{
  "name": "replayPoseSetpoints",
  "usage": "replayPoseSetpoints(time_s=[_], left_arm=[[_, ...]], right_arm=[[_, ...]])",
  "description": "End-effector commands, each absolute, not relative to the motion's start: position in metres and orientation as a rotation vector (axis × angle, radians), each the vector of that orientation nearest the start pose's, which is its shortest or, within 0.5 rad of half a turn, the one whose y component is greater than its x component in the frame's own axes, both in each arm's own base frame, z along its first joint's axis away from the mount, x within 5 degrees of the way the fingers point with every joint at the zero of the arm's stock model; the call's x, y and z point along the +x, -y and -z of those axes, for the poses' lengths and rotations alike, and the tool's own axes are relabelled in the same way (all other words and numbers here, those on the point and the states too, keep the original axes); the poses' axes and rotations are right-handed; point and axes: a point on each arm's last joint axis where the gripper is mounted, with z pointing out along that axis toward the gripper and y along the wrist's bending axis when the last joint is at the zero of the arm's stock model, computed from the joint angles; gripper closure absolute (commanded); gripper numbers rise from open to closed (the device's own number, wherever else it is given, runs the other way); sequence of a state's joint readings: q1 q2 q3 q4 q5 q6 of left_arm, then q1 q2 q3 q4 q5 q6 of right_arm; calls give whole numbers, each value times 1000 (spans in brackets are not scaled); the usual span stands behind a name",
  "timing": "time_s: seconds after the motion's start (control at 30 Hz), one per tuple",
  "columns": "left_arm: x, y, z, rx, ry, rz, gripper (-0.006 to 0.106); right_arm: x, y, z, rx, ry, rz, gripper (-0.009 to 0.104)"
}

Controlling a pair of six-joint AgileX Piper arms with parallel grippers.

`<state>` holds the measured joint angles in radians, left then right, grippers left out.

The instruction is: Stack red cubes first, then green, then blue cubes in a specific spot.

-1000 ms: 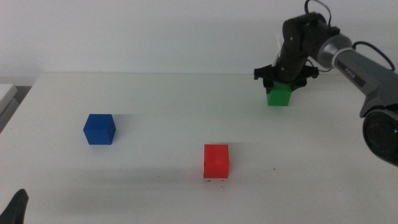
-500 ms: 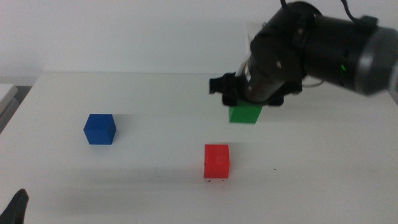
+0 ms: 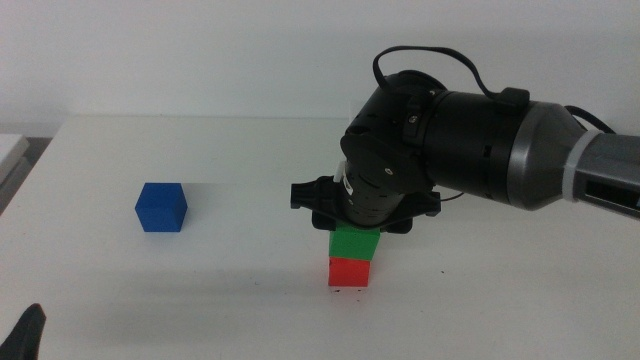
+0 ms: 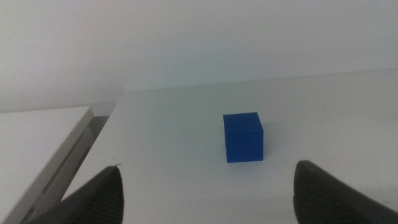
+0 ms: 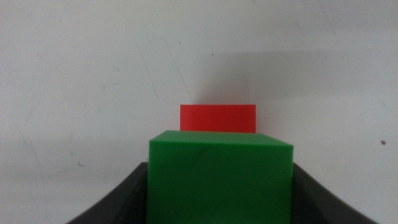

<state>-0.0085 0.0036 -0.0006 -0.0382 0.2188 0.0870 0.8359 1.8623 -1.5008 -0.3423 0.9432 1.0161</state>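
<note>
My right gripper (image 3: 356, 232) is shut on the green cube (image 3: 355, 241), holding it directly over the red cube (image 3: 348, 272) near the table's front centre. I cannot tell whether the two cubes touch. In the right wrist view the green cube (image 5: 221, 177) fills the space between the dark jaws, and a strip of the red cube (image 5: 218, 118) shows past it. Tiny black specks of the specific spot (image 3: 350, 291) peek out at the red cube's base. The blue cube (image 3: 161, 207) stands alone at the left. My left gripper (image 4: 205, 199) waits open, facing the blue cube (image 4: 243, 137) from a distance.
A pale board (image 4: 43, 143) lies off the table's left edge, also seen as the pale board (image 3: 10, 150) in the middle view. The right arm's bulky wrist (image 3: 440, 140) hangs over the table's centre right. One left jaw tip (image 3: 25, 335) shows at the bottom left corner.
The right gripper carried the green cube from the far right of the table leftward and toward the front, and up over the red cube. Blue cube, red cube and left arm stayed still.
</note>
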Motion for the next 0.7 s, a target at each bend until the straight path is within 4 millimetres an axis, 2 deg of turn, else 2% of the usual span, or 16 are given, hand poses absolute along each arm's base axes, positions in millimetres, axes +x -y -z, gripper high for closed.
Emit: replayPoseSetpoints(time_s=[0.0, 0.2, 0.4, 0.67], left_arm=[[56, 1, -195, 50, -1688, -18, 7], [56, 1, -195, 50, -1688, -18, 7], [56, 1, -195, 50, -1688, -18, 7], [56, 1, -195, 50, -1688, -18, 7]], right_arm=[[285, -279, -254, 41, -2677, -121, 94], [287, -279, -253, 31, -2671, -88, 94], [298, -289, -250, -21, -2678, -43, 94], [304, -293, -235, -33, -2697, -4, 94]])
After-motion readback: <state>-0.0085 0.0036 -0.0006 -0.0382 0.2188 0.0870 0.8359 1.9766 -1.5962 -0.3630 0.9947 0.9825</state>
